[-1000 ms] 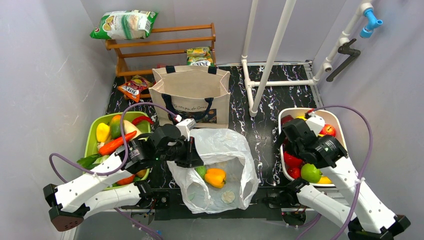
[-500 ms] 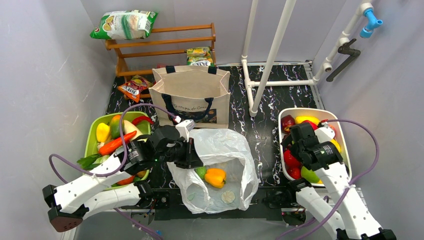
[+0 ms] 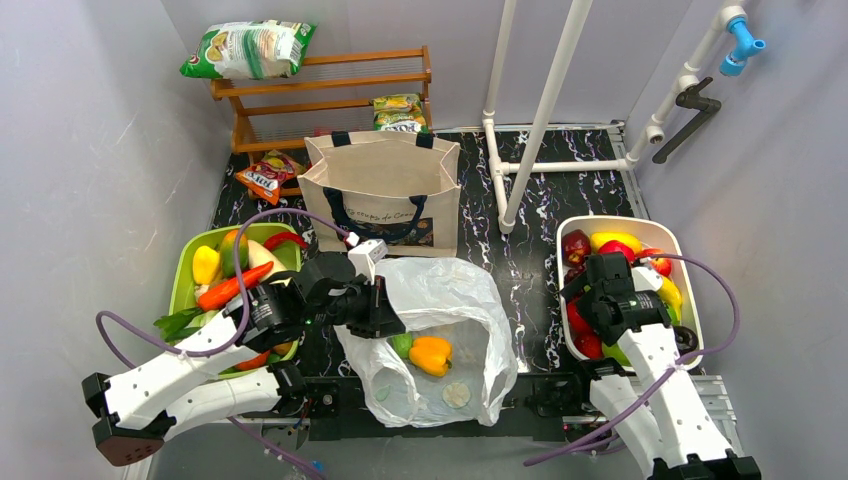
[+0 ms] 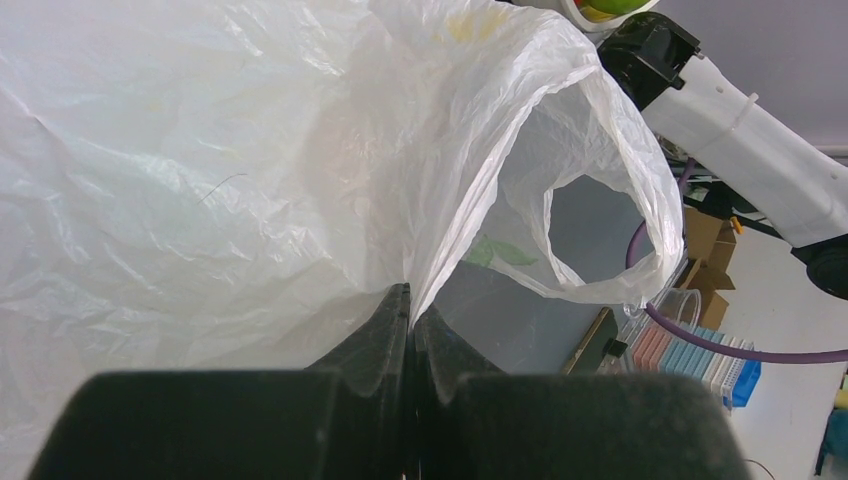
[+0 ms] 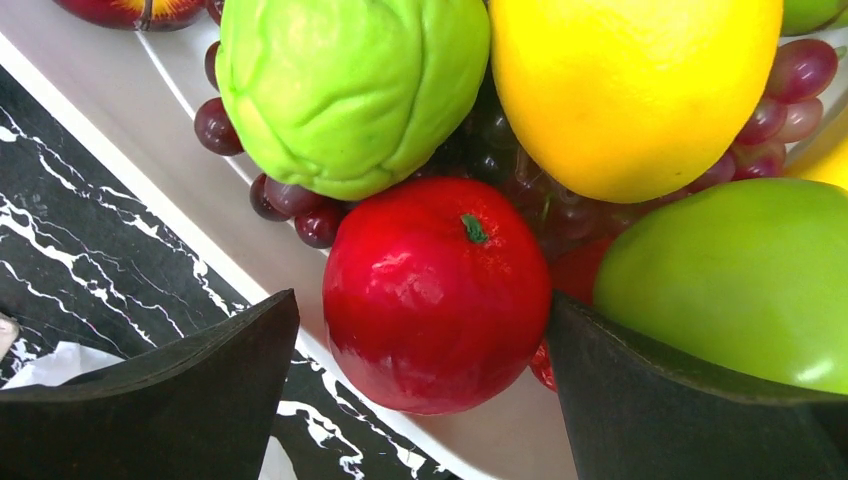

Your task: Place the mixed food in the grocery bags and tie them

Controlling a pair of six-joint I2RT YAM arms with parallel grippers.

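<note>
Left claw (image 4: 410, 300): pinched tight on a fold of the white plastic bag (image 3: 450, 300) at its left rim, with no gap between the fingers.
Right claw (image 5: 422, 298): spread wide and low over the white tray (image 5: 230, 200), with a finger on each side of a red apple (image 5: 435, 295). One finger is just beside the apple and the other is apart from it, so nothing is gripped.
Plastic bag: lies crumpled on the dark marbled desk (image 3: 530, 260) between the two arms, with its mouth open. One handle loop stands free in the left wrist view.
Inside the bag: an orange-yellow pepper (image 3: 432, 354) with a green piece (image 3: 402, 342) just beside it.
Canvas tote (image 3: 380, 180): upright just behind the plastic bag, top open, navy handles hanging down its front.
Around the red apple: a knobbly green fruit (image 5: 345, 90), a yellow fruit (image 5: 630, 90) and a green apple (image 5: 730, 280), all crowded over dark grapes (image 5: 290, 200).
Green tray (image 3: 181, 280): left of the bag and partly under the left arm. It holds a yellow pepper (image 3: 206, 264), a carrot (image 3: 232, 286) and other vegetables.
Snack packets: an orange one (image 3: 268, 178) on the desk beside the tote, and a large green one (image 3: 248, 47) on top of the wooden rack (image 3: 330, 75).
</note>
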